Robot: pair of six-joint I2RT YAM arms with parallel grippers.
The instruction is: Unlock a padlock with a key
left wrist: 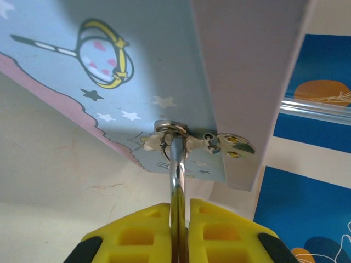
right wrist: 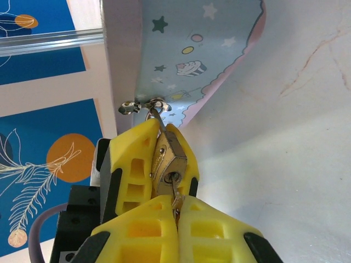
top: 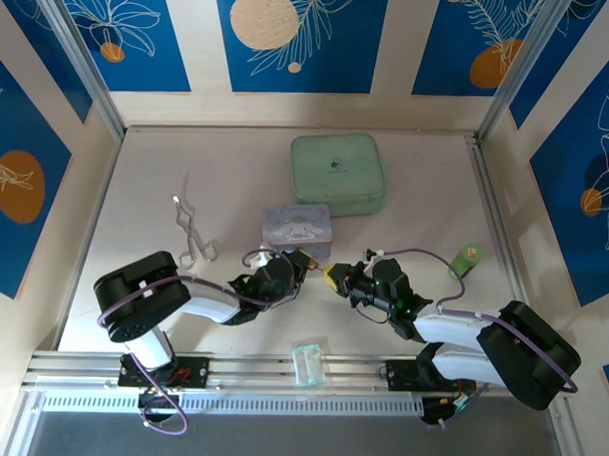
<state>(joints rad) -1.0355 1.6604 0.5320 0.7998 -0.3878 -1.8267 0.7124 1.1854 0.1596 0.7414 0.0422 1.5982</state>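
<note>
Left claw [left wrist: 179, 215] clamping padlock [right wrist: 168, 158], right claw [right wrist: 176, 208] pinching key [right wrist: 175, 192]

Prob. lab test cell: alu frame rails [top: 280, 368], blue printed wall panels [top: 301, 38].

Tiny brass-gold padlock [right wrist: 169, 160] w/ thin silver U-shaped shackle [left wrist: 176, 175]; shackle runs thru metal hasp ring [left wrist: 171, 130] on front of pale-blue cartoon-print tin [right wrist: 219, 49]. Body tilted, keyhole end facing away from tin. Small silver key [right wrist: 175, 190] sits just in front of keyhole.
</note>
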